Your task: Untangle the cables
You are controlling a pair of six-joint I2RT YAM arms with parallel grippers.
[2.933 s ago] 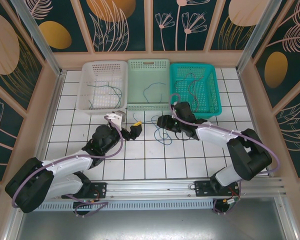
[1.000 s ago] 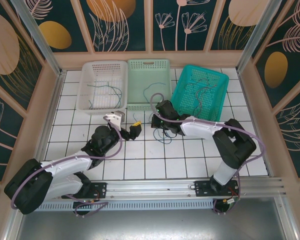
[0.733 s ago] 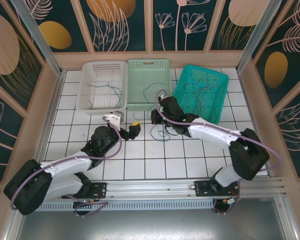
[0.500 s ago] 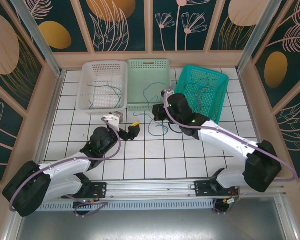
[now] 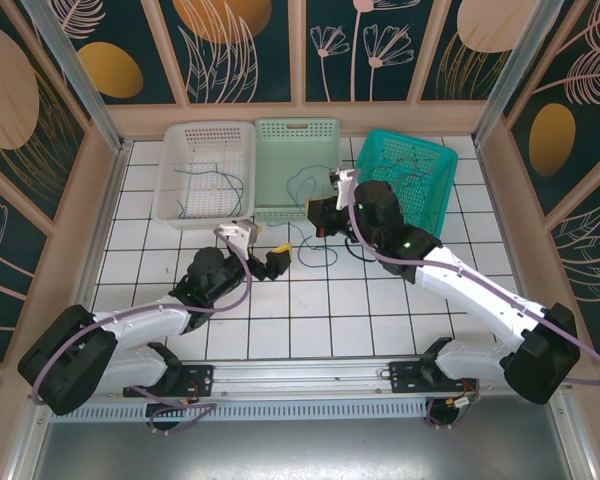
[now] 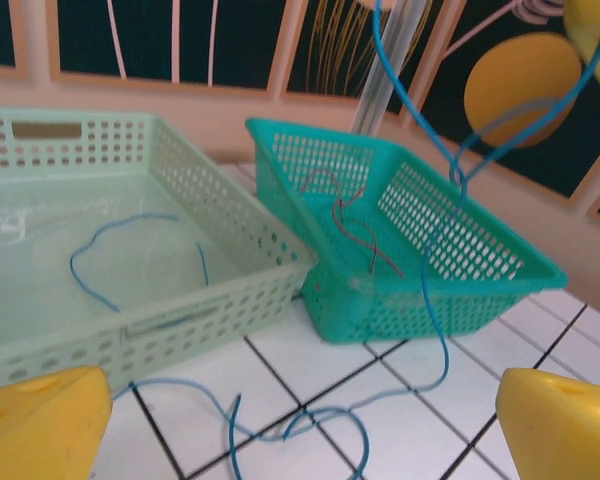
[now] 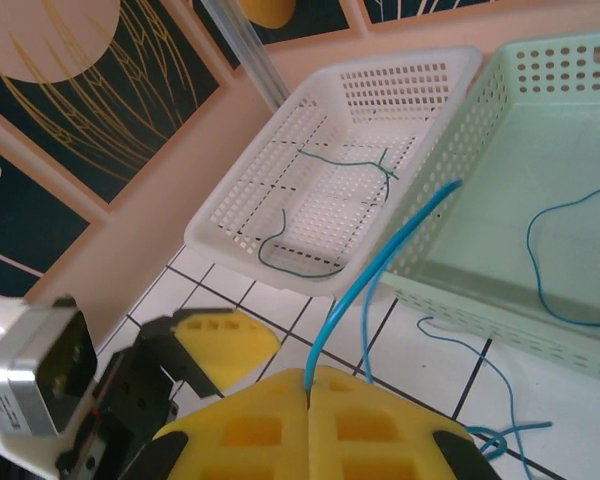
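The right pincer (image 7: 308, 392) is pressed together on a blue cable (image 7: 380, 262) that rises from its tips. From the left wrist, the blue cable hangs down and loops on the worktop (image 6: 570, 345) between the spread fingers of the left pincer (image 6: 300, 430), just in front of the pale green basket (image 6: 230, 300) and the teal basket (image 6: 450, 250).

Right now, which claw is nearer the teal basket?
Right. The right claw hangs just left of the teal basket; the left claw sits farther left, in front of the pale green basket.
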